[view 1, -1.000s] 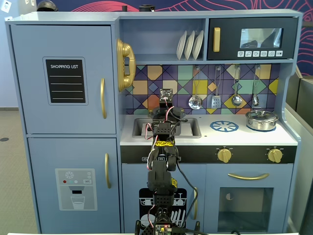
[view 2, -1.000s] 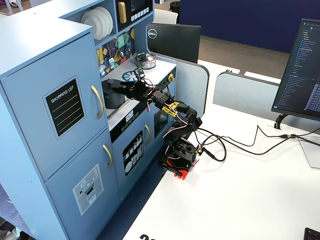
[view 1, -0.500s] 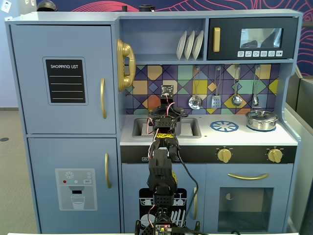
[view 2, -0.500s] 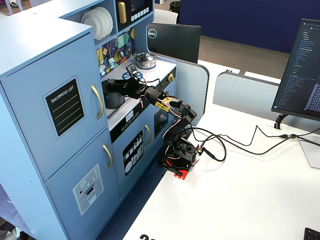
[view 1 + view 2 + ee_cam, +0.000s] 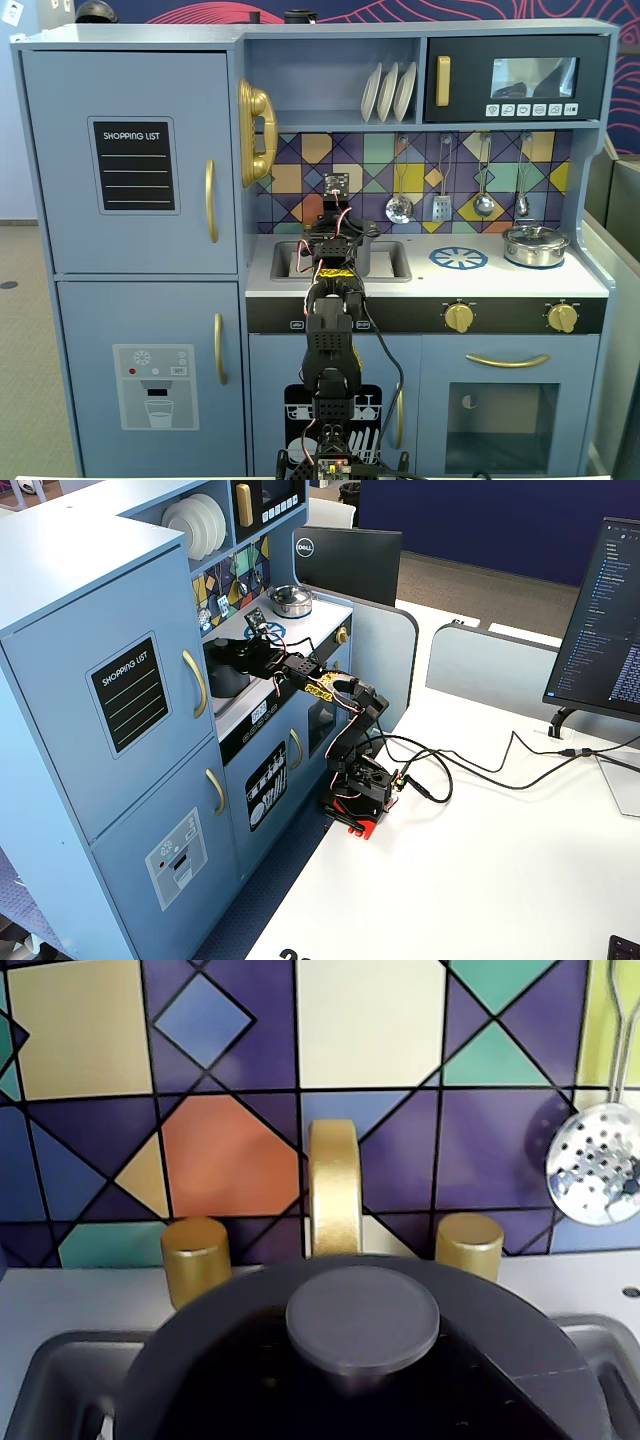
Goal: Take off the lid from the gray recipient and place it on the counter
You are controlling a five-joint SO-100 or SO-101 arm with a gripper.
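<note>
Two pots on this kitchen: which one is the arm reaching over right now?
The matte dark gray recipient in the sink recess, lid on. The shiny silver pot sits apart at the counter's right end in a fixed view.

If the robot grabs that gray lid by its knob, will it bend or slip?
The lid looks like a rigid matte disc, so it probably won't bend. Its knob is low and smooth-sided, so it might slip. It looks thin, likely light.

the lid (image 5: 430, 1360), a matte dark gray disc with a flat round knob (image 5: 362, 1317), lies level atop the gray recipient (image 5: 226, 672), which stands in the sink recess of the white counter (image 5: 500, 280), filling the wrist view's lower half.
</note>
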